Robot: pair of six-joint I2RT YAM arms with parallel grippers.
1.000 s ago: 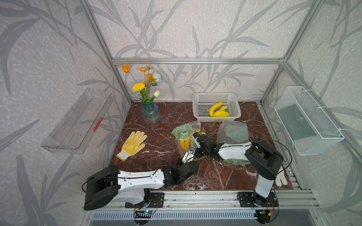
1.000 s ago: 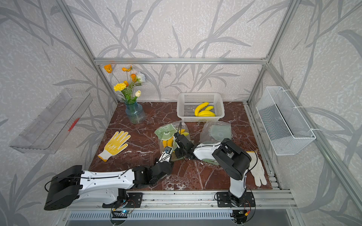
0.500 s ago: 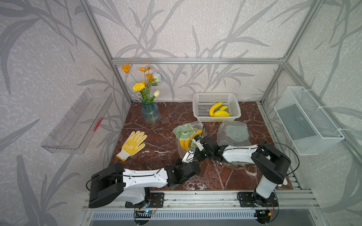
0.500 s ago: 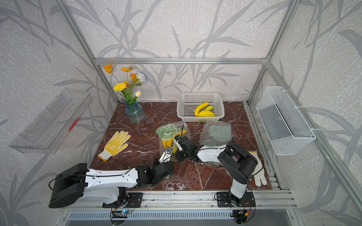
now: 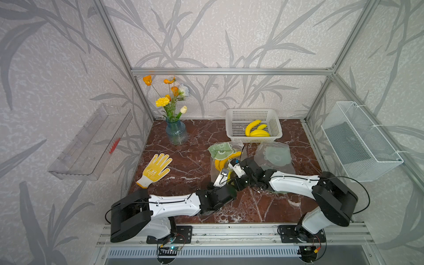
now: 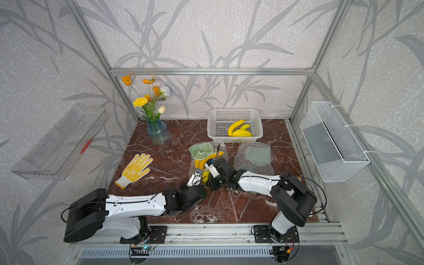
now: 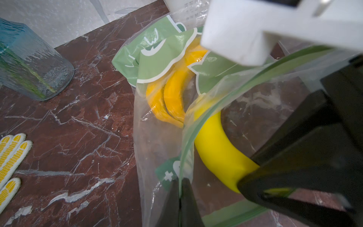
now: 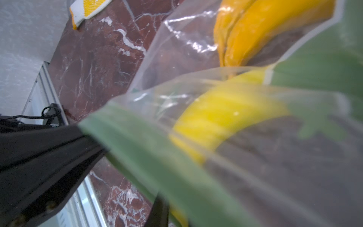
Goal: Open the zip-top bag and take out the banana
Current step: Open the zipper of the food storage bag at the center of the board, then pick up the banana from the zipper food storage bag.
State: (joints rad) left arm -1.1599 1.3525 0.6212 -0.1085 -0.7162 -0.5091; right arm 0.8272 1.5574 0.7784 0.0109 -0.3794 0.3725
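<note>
Jaws on your left gripper (image 7: 179,194) are pinched shut on the green zip edge of the zip-top bag (image 7: 155,141), holding one side of its mouth. Your right gripper (image 8: 131,173) reaches into that mouth, and its jaws look clamped on the bright yellow banana (image 7: 216,149). That banana lies in the open mouth, with one zip strip crossing over it. Deeper in the bag sit two darker bananas (image 7: 172,98), partly under the green print.

You can't see the banana's gripped end, because the jaws themselves cover it. The right wrist view is badly blurred up close. In both top views the wrists hide the grip itself. A second bag (image 5: 275,156) lies just beside, partly under the right arm, on the marble desk (image 5: 183,165).

Compared with a second ago, the right arm lies flatter with its elbow swung further out. Both grips have held.
</note>
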